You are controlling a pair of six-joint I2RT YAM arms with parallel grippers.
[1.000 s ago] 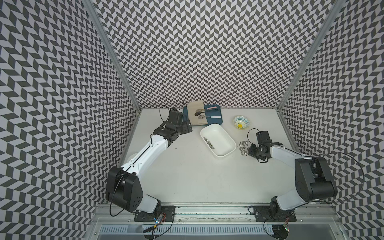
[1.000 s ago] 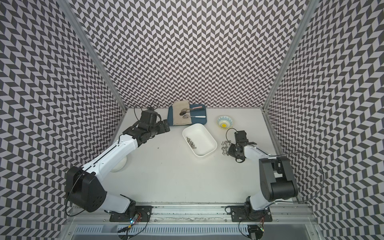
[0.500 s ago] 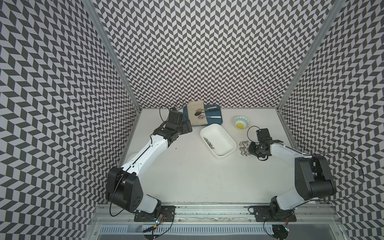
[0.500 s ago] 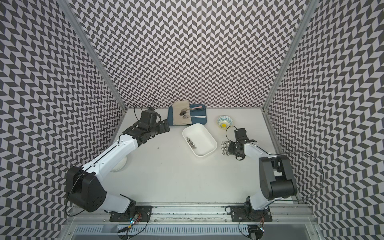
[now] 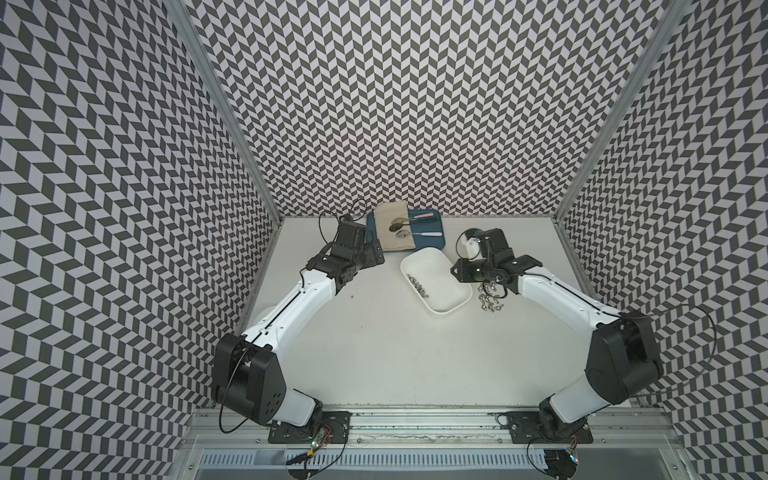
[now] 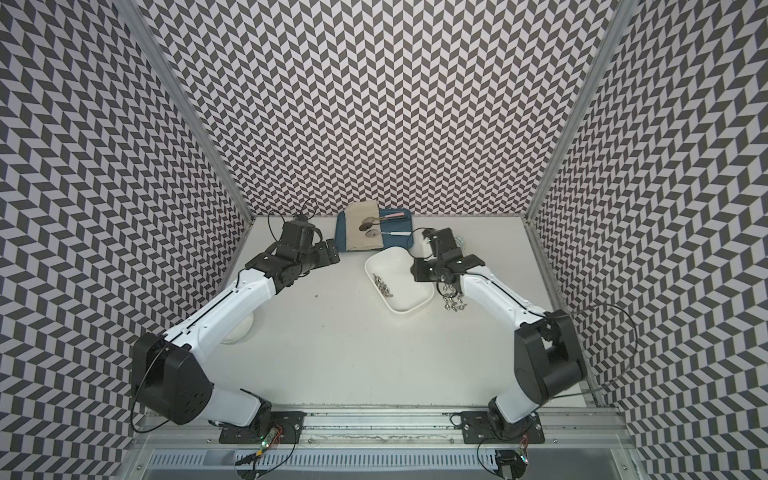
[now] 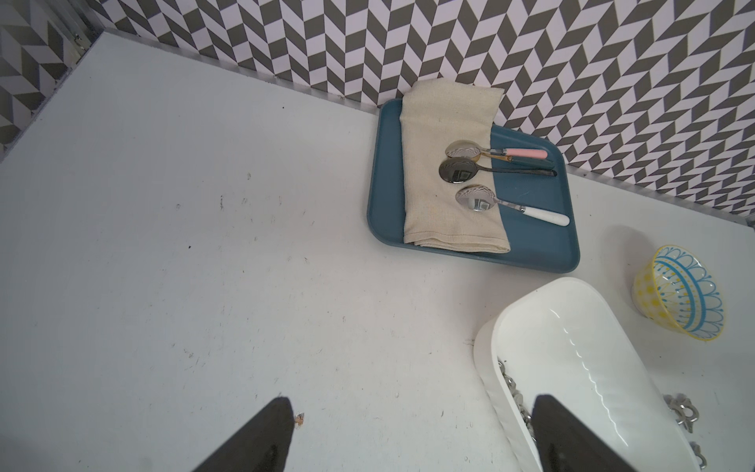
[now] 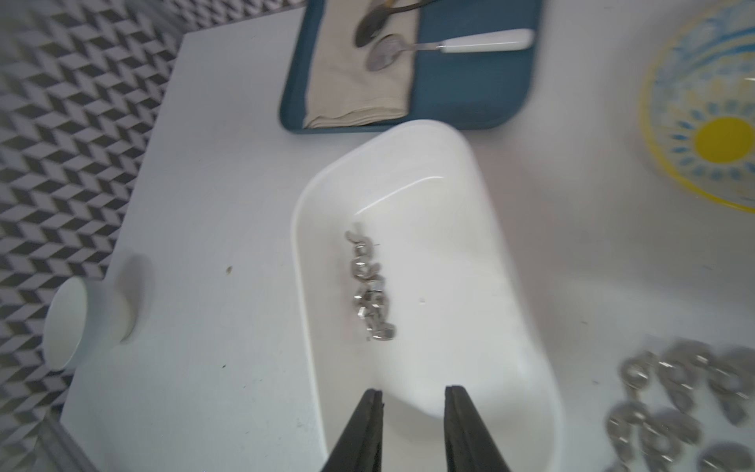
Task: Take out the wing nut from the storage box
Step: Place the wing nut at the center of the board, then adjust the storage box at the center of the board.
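Note:
The storage box (image 5: 446,311) (image 6: 405,309) is a shallow white tub mid-table, with a short row of small metal wing nuts (image 5: 417,286) (image 8: 369,286) lying along its left inner side. Several more wing nuts (image 5: 490,301) (image 8: 686,408) lie loose on the table right of the box. My right gripper (image 8: 413,394) (image 5: 457,271) hovers over the box's right rim, open by a narrow gap, nothing between its fingers. My left gripper (image 7: 412,404) (image 5: 374,257) stands wide open and empty above the table, left of the box (image 7: 572,347).
A dark-blue tray (image 5: 430,243) (image 7: 531,245) with a folded beige cloth and three spoons sits at the back wall. A patterned yellow-and-blue bowl (image 7: 678,294) (image 8: 711,122) stands behind the box on the right. A white cup (image 6: 237,332) stands under the left arm.
My right gripper has risen from the loose pile of wing nuts and swung left toward the box, its jaws parting from shut to a narrow gap. The left arm has not moved.

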